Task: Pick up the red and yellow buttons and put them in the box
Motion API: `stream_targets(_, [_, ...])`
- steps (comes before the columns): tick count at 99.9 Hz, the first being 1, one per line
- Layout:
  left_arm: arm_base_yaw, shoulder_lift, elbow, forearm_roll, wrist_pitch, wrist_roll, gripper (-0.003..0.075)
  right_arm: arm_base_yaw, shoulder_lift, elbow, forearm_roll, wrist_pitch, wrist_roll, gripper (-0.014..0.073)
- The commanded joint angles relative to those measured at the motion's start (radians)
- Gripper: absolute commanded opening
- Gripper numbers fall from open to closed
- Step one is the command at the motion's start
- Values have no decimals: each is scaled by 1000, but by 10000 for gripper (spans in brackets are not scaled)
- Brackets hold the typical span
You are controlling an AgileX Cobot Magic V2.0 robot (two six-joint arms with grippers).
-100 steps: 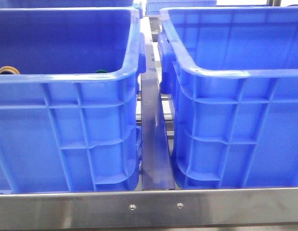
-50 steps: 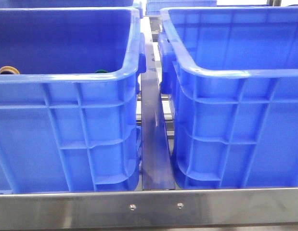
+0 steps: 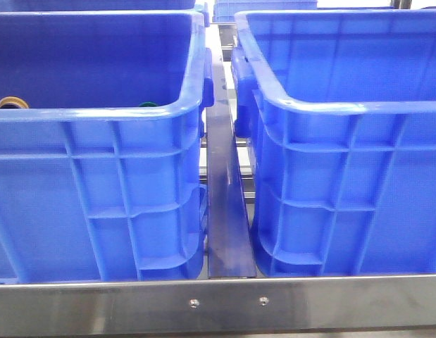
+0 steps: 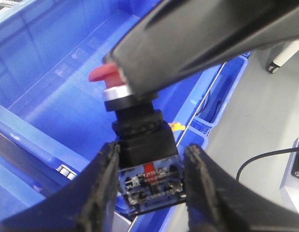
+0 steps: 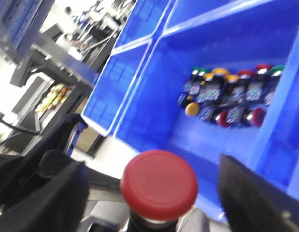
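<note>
Red button (image 4: 106, 73): we see the left end effector (image 4: 149, 179) closed on its black body, above a blue crate (image 4: 52, 82).
Right end effector (image 5: 154, 193): another red button (image 5: 159, 184) between its fingers; grip we cannot tell.

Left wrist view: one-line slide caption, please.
Left gripper clamps a red push-button by its black body above a blue crate.

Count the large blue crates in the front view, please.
2: the left crate and the right crate, with a metal strip between them. More blue rims behind are cut off.
</note>
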Motion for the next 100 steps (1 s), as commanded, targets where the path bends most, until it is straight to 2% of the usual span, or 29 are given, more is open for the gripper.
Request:
stream_targets(1, [-7, -29, -26, 6, -70, -1, -20, 1, 3, -41, 75, 38, -25, 438])
stream_targets(19, [-7, -29, -26, 6, -70, -1, -20, 1, 3, -41, 73, 56, -30, 178])
stream_targets(26, [-7, -29, -26, 6, -70, -1, -20, 1, 3, -41, 73, 58, -33, 129])
stream_targets(37, [-7, -29, -26, 6, -70, -1, 18, 1, 3, -41, 73, 58, -33, 132])
stream_targets(43, [-7, -29, -26, 6, -70, -1, 119, 1, 3, -41, 73, 56, -37, 132])
stream_targets(49, [-7, -29, -26, 6, -70, -1, 256, 1, 3, -41, 73, 51, -37, 132])
stream_targets(51, [-7, -29, -26, 6, -70, -1, 335, 1, 3, -41, 73, 49, -38, 132])
stream_targets(56, [-7, -29, -26, 6, -70, -1, 466, 1, 3, -41, 73, 44, -44, 132])
stream_targets(61, [-7, -29, -26, 6, -68, -1, 565, 1, 3, -41, 73, 34, -54, 132])
stream_targets(65, [-7, -29, -26, 6, -66, -1, 616, 1, 3, -41, 73, 19, -61, 132])
stream_targets(69, [-7, -29, -26, 6, -64, -1, 633, 1, 3, -41, 74, 1, -67, 132])
stream_targets(87, [14, -35, -26, 11, -64, -11, 617, 1, 3, -41, 75, -118, -103, 132])
stream_targets(100, [69, -53, -26, 11, -64, -11, 617, 1, 3, -41, 75, -206, -136, 132])
